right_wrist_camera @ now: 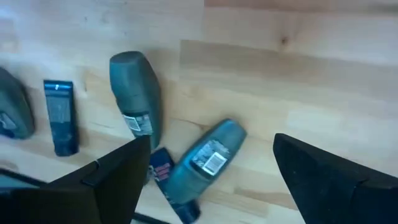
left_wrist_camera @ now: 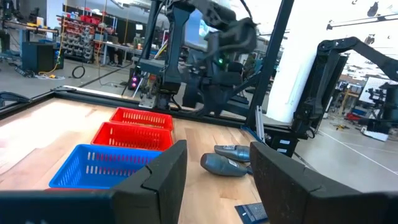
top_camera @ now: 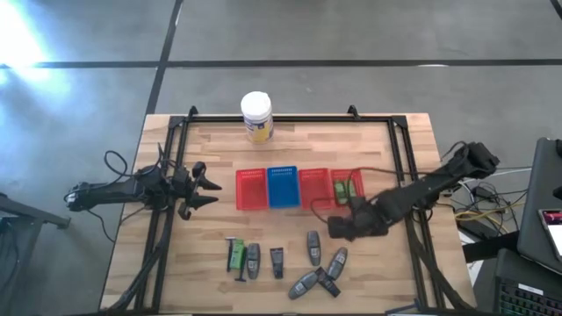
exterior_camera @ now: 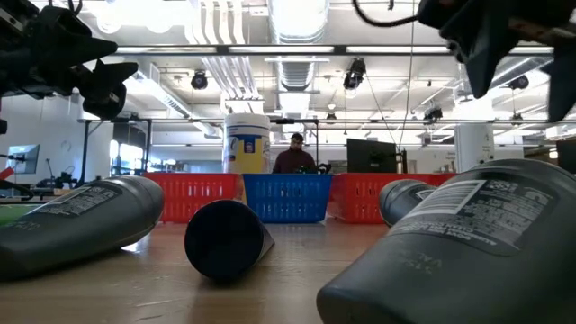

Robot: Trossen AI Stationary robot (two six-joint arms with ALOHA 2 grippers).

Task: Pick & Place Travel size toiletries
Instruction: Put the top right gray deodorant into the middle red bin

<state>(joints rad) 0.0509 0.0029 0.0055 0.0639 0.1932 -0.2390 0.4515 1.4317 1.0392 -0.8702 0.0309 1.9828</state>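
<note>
Evidently early: at least two green items, seemingly, lie in the rightmost red basket [top_camera: 346, 188]. Eight toiletries [top_camera: 313, 247] remain nearer the table's front; right gripper [top_camera: 341, 227] spread empty above them, left gripper [top_camera: 200, 184] part-spread, empty.

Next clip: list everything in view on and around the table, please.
Loose toiletries: about seven, mostly grey or dark, one green, table's front.
Green toiletries: count unclear, in the rightmost red basket.
Red baskets: three, mid-table row.
Blue basket: one, second from left in the row.
White jar: one, yellow label, far edge.
Table: one, wooden.
Person: one, beyond the table.
Left tool: open, empty, left of the baskets.
Right tool: open, empty, right of the loose toiletries.
</note>
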